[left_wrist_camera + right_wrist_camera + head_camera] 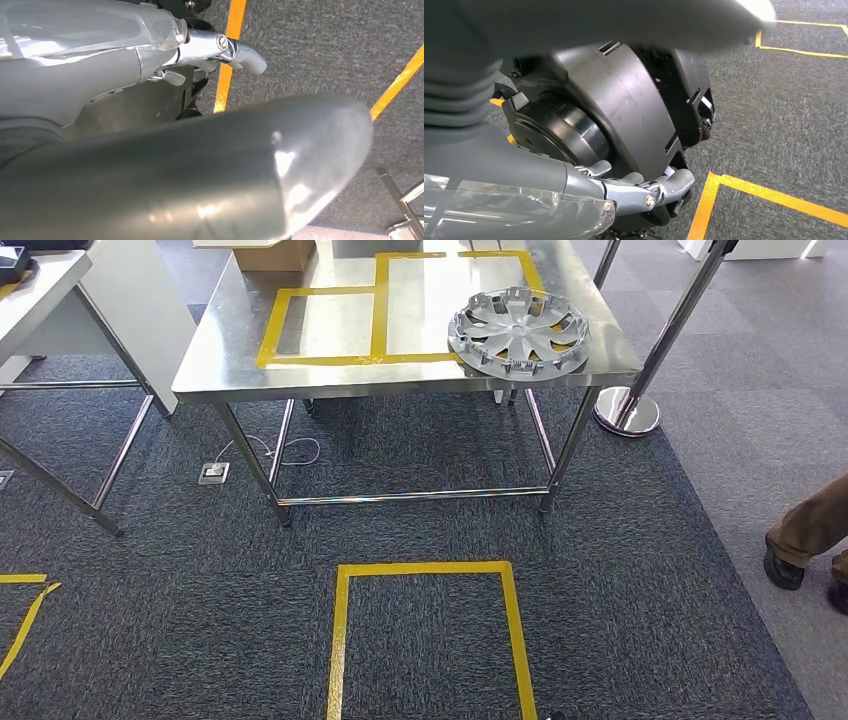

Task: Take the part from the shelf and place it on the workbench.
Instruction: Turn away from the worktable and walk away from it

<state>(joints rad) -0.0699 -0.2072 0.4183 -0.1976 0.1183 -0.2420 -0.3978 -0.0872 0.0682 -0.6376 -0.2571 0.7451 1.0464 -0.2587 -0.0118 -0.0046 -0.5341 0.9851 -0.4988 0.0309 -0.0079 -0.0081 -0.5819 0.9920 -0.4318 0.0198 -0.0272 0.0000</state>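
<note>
**Sitting on the tabletop: one silver wheel cover**

Looking down from the head view, a shiny metal tabletop (pixel 230 350) stands on grey carpet. Yellow tape boxes (pixel 380 310) are stuck on it. The round silver wheel cover (pixel 518 332) lies flat at the near right corner, partly over the tape line. A yellow tape square (pixel 430 640) marks the floor in front. A silver post with a round base (pixel 628 410) stands to the right, and a person's shoe (pixel 783 570) shows at the right edge.

From the left wrist view, the left robot hand (pixel 220 55) hangs over the carpet with bent fingers and holds nothing.

From the right wrist view, the right robot hand (pixel 644 190) also has bent fingers, and nothing is in it.
</note>
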